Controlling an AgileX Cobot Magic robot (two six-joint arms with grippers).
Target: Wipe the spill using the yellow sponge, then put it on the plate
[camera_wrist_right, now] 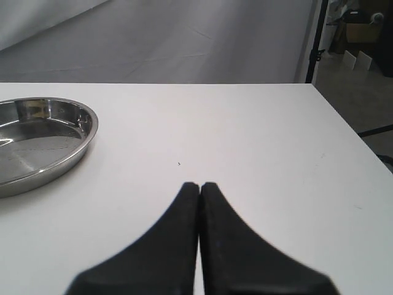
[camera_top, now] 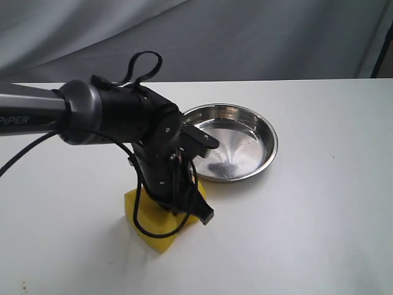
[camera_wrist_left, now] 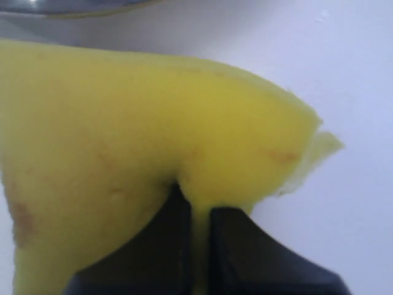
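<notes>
Left gripper (camera_top: 179, 198) clamped on the yellow sponge (camera_top: 156, 232), pressed onto the white table (camera_top: 319, 233) just beside the plate (camera_top: 271, 134).
Sponge sits cornerwise, one corner toward the exterior camera; long axis hidden under the arm. Right gripper (camera_wrist_right: 199, 188) pinched together, empty.

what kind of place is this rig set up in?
Probably a lab or studio test bench, not a kitchen: a white table, a grey cloth backdrop behind it, and a black stand with boxes on the floor beyond the table's edge.
</notes>
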